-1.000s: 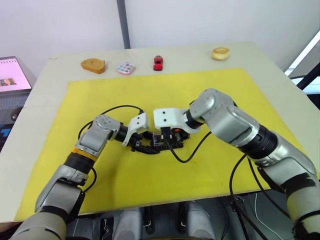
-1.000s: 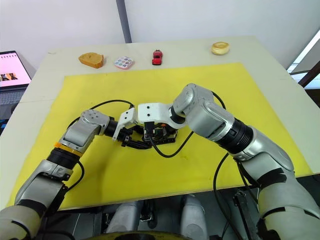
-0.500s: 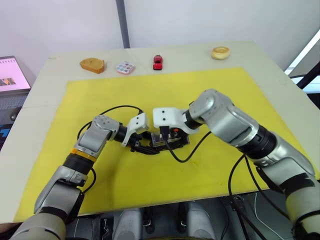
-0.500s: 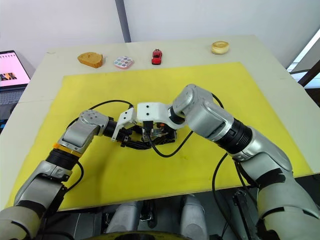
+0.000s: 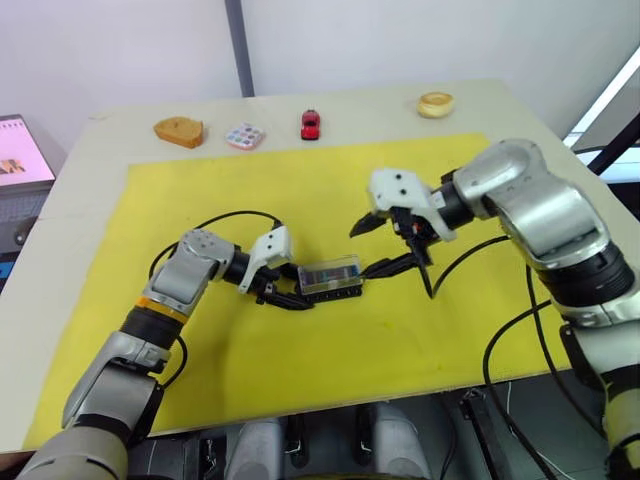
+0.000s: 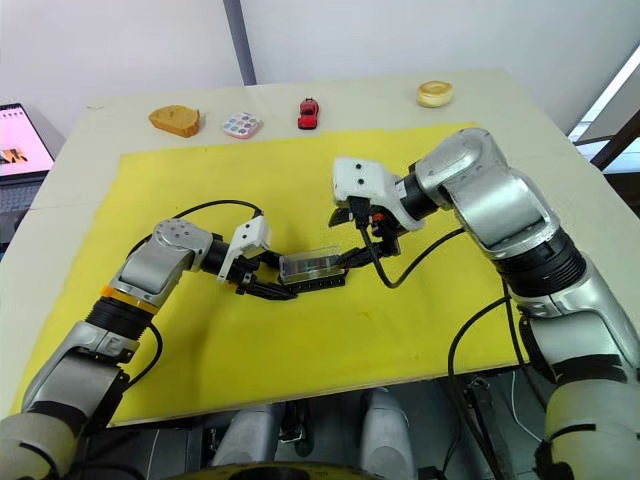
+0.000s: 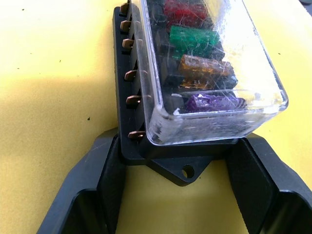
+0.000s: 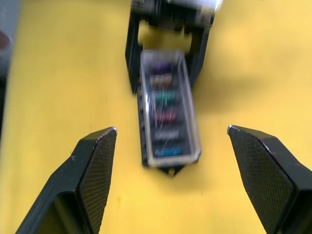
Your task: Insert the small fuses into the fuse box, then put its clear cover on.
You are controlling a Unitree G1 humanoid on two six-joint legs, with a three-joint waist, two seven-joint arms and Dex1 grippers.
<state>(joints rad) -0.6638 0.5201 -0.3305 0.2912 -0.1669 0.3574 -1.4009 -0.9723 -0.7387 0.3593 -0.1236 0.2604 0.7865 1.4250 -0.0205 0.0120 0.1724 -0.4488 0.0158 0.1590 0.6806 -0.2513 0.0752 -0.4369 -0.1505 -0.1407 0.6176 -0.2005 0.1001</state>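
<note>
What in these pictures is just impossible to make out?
- Fuses: left wrist view, top edge cuts off the far ones.
- Cover: right wrist view, blurred; whether it is fully seated is unclear.
- Fuse box: eye views, slots hidden under the cover.
- Dotted tray: too small to read.

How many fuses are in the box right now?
6, in one row under the clear cover on the fuse box: purple nearest the left gripper, then orange, green, red, grey and teal at the far end.

Silver arms, black cables, white wrists
</note>
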